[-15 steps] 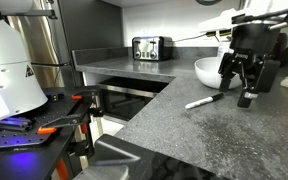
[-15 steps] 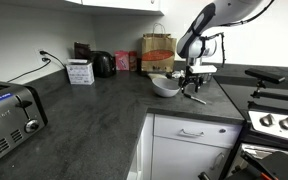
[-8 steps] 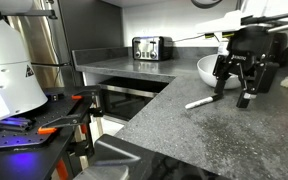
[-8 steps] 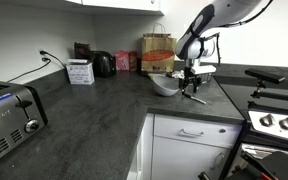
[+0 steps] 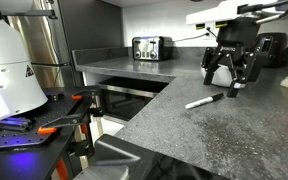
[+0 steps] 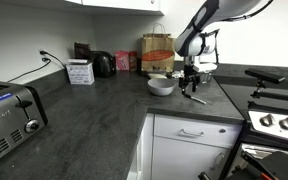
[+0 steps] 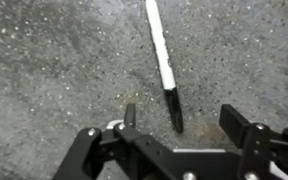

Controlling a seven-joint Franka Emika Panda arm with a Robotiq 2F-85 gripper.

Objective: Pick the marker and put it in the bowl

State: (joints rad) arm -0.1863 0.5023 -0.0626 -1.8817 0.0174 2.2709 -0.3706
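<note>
The marker (image 7: 161,55) lies flat on the grey speckled counter, its white body pointing away and its black cap (image 7: 174,108) toward me. My gripper (image 7: 181,120) is open and empty just above it, with the cap end between the two fingers. In both exterior views the gripper (image 5: 229,78) (image 6: 191,82) hovers over the counter, with the marker (image 5: 204,101) (image 6: 195,97) below it. The white bowl (image 6: 161,86) sits on the counter just beside the gripper. In an exterior view the gripper hides the bowl.
A toaster (image 5: 151,47) (image 6: 6,115) stands at the far end of the L-shaped counter. A brown bag (image 6: 157,52), a black appliance (image 6: 103,64) and a white box (image 6: 81,72) line the back wall. A stove (image 6: 274,118) adjoins the counter edge.
My gripper has moved sideways from beside the marker's end to over the marker, and now covers the bowl in an exterior view. The marker has not moved, but the bowl has shifted a little.
</note>
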